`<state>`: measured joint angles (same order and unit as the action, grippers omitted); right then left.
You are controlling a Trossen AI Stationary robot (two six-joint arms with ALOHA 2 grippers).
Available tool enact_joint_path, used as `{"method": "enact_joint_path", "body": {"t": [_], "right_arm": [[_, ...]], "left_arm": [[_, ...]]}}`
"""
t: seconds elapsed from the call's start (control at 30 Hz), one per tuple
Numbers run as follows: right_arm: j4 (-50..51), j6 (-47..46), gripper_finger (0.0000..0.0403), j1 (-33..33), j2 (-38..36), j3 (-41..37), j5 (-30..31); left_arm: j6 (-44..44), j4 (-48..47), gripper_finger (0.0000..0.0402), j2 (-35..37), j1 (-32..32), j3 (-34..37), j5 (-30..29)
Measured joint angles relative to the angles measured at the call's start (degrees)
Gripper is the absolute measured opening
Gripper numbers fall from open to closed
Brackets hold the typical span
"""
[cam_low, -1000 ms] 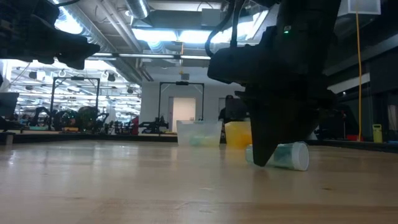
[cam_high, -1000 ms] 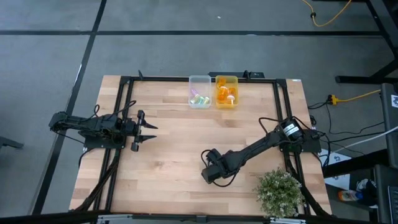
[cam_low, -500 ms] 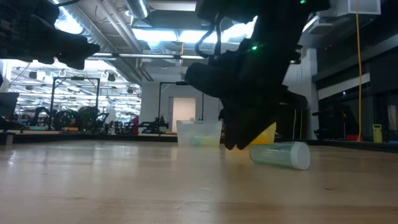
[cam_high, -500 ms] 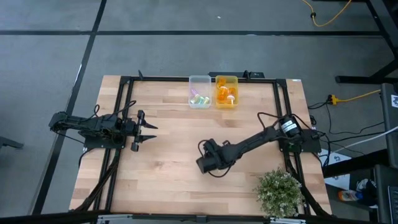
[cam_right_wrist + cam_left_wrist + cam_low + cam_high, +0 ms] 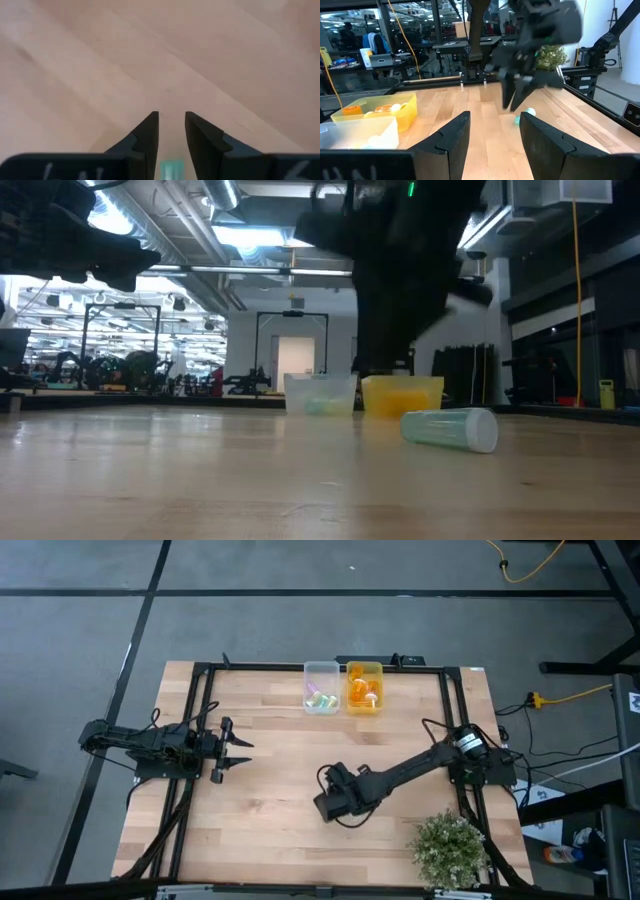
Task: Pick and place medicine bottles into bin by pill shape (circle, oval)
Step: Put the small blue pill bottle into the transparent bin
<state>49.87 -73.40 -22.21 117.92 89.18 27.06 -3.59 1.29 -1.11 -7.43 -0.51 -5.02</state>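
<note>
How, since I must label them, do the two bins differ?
The clear bin is colourless; the orange bin is tinted orange-yellow. The clear bin holds pastel green and pink bottles; the orange bin holds orange bottles. Both are open-topped, similar in size, side by side.

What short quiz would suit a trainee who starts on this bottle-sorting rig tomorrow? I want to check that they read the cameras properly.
1. True or false: the teal bottle stands upright on the table.
2. Pick one. The right gripper is: A) shut on the teal bottle; B) above the table, holding nothing; C) inside the clear bin.
3. Fill the gap: the left gripper waits at the table's left side with its fingers ____.

Key: 1 false, it lies on its side; 2 B; 3 open.
</note>
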Motion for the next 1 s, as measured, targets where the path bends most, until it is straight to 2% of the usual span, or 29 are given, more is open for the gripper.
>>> {"method": "enact_joint_path", "body": {"t": [0.17,0.27,0.47,0.63,0.8,1.0], "right_arm": [[10.4,-1.9,0.0097,-3.5,0.0,7.5,0.5],[14.6,-4.3,0.0097,-5.3,0.0,10.0,-2.9],[13.9,-4.4,0.0097,-6.6,0.0,10.7,-11.4],[13.7,-8.2,0.0101,-6.5,0.0,10.7,-11.0],[15.0,-12.0,0.0138,-5.8,0.0,10.7,-10.5],[14.8,-10.3,0.0205,-4.7,0.0,10.7,-8.8]], "left_arm": [[0.0,0.0,0.0165,0.0,0.0,0.0,0.0],[0.0,0.0,0.0165,0.0,0.0,0.0,0.0],[0.0,0.0,0.0165,0.0,0.0,0.0,0.0],[0.0,0.0,0.0165,0.0,0.0,0.0,0.0],[0.0,0.0,0.0165,0.0,0.0,0.0,0.0],[0.0,0.0,0.0165,0.0,0.0,0.0,0.0]]}}
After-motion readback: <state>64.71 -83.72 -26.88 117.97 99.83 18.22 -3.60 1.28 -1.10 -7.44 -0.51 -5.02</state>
